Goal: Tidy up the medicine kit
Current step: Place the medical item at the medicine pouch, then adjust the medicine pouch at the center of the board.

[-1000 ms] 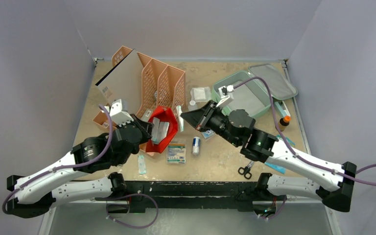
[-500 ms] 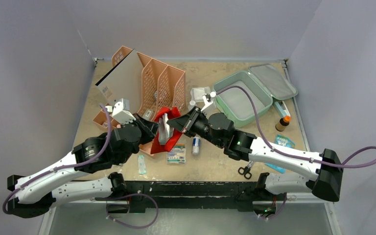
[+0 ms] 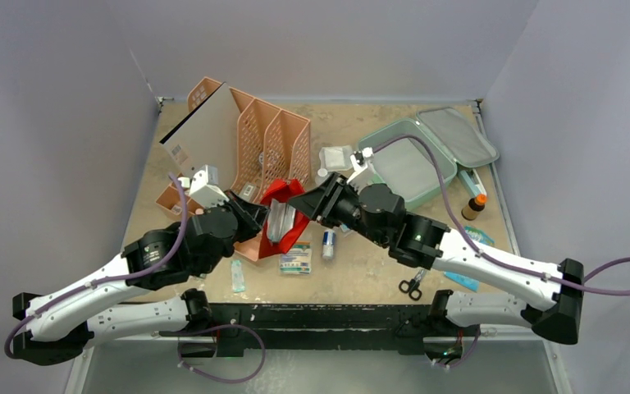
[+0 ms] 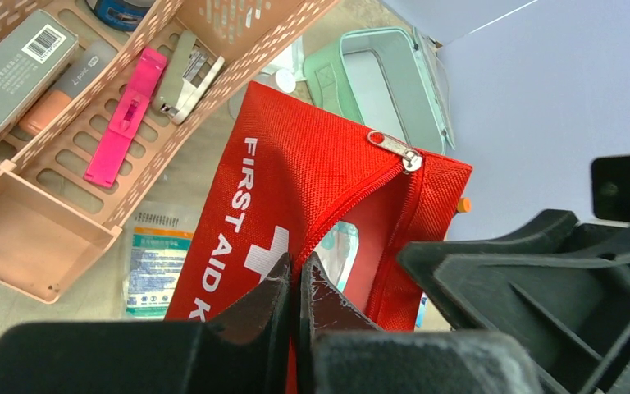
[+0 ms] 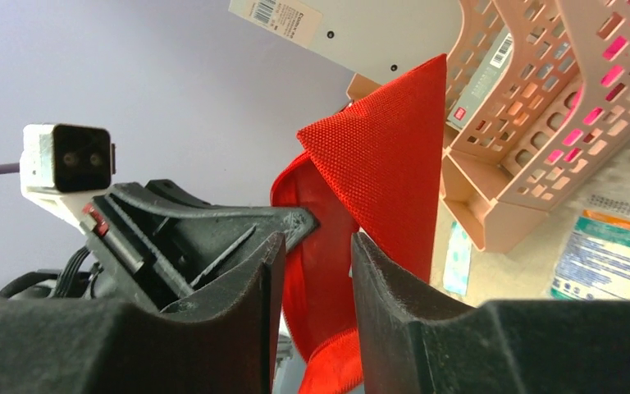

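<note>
The medicine kit [image 3: 406, 168], a mint-green case, lies open at the back right with its lid [image 3: 459, 135] folded back; its corner also shows in the left wrist view [image 4: 377, 90]. Mid-table, a red "FIRST AID KIT" pouch [image 3: 283, 195] [image 4: 295, 180] is held up off the table. My left gripper [image 3: 262, 217] [image 4: 298, 267] is shut on the pouch's zipper edge. My right gripper [image 3: 299, 203] [image 5: 317, 246] meets it from the right, its jaws apart around the pouch's other red edge [image 5: 385, 172]. Silvery packs [image 3: 277, 223] lie inside the pouch.
An orange mesh rack [image 3: 267, 144] with a white board [image 3: 205, 135] stands at the back left. Loose on the table are a printed packet [image 3: 296, 256], a small vial [image 3: 328, 243], scissors [image 3: 411, 287], a brown bottle [image 3: 476, 205], a gauze pack [image 3: 336, 156] and a teal sachet [image 3: 237, 275].
My right arm is still at the red pouch and its jaws have parted. The left gripper still holds the pouch.
</note>
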Controlling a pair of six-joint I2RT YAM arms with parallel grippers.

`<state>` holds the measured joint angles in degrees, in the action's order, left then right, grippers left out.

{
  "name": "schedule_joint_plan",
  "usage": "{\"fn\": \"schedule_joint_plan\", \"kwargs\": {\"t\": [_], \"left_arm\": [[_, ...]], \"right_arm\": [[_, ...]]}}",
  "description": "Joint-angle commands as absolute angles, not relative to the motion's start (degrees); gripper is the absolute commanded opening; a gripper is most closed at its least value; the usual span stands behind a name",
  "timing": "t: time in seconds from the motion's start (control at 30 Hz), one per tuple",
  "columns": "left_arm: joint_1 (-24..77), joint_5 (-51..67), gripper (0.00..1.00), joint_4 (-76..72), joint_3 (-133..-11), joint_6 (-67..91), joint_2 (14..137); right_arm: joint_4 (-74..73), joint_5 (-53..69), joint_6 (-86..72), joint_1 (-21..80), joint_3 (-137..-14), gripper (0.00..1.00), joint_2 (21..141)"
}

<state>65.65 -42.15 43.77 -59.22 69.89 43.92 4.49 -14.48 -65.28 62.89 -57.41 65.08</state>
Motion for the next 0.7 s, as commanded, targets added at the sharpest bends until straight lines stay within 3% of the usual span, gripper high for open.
{"fn": "schedule_joint_plan", "kwargs": {"t": [0.0, 0.23, 0.43, 0.67], "left_arm": [[65.6, -43.0, 0.00, 42.1, -60.2, 70.6, 43.7], [65.6, -43.8, 0.00, 43.0, -61.6, 68.8, 44.4], [65.6, -43.7, 0.00, 42.4, -61.8, 68.6, 44.9], [65.6, -42.9, 0.00, 42.9, -61.6, 69.0, 44.4]], "right_arm": [[-3.0, -17.5, -59.9, 63.1, -61.6, 0.38, 60.7], [-13.9, -19.3, -55.6, 63.0, -62.0, 0.42, 57.0], [-11.4, -16.5, -53.9, 63.0, -61.5, 0.49, 58.9], [-12.1, -16.5, -52.2, 63.0, -63.9, 0.38, 64.5]]}}
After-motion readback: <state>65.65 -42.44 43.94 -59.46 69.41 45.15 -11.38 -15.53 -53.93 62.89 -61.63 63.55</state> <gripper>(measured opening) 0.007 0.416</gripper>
